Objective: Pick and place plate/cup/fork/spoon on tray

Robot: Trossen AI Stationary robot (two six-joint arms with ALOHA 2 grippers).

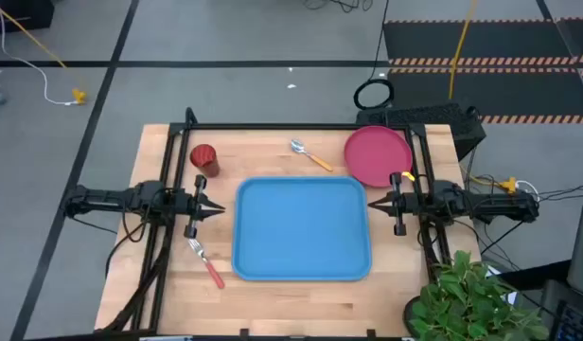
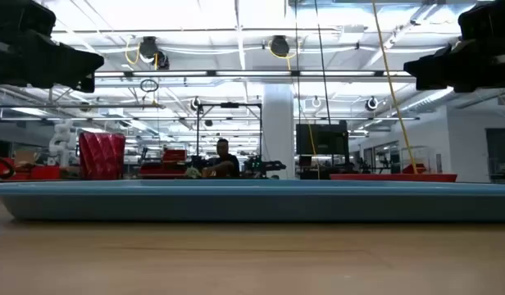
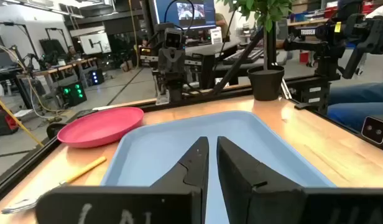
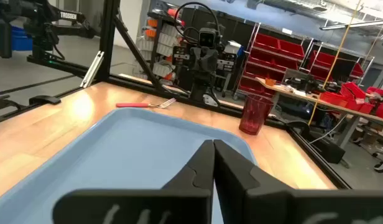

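Observation:
The blue tray (image 1: 302, 228) lies in the middle of the table. The pinkish-red plate (image 1: 378, 155) lies at the far right, the dark red cup (image 1: 204, 159) stands at the far left. The orange-handled spoon (image 1: 311, 155) lies beyond the tray's far edge. The red-handled fork (image 1: 204, 261) lies left of the tray, near the front. My left gripper (image 1: 221, 207) hovers shut at the tray's left edge. My right gripper (image 1: 372, 205) hovers shut at the tray's right edge. Both are empty.
A potted green plant (image 1: 471, 301) stands at the table's near right corner. A black frame runs along the table's far edge and sides. Bare wood lies in front of the tray.

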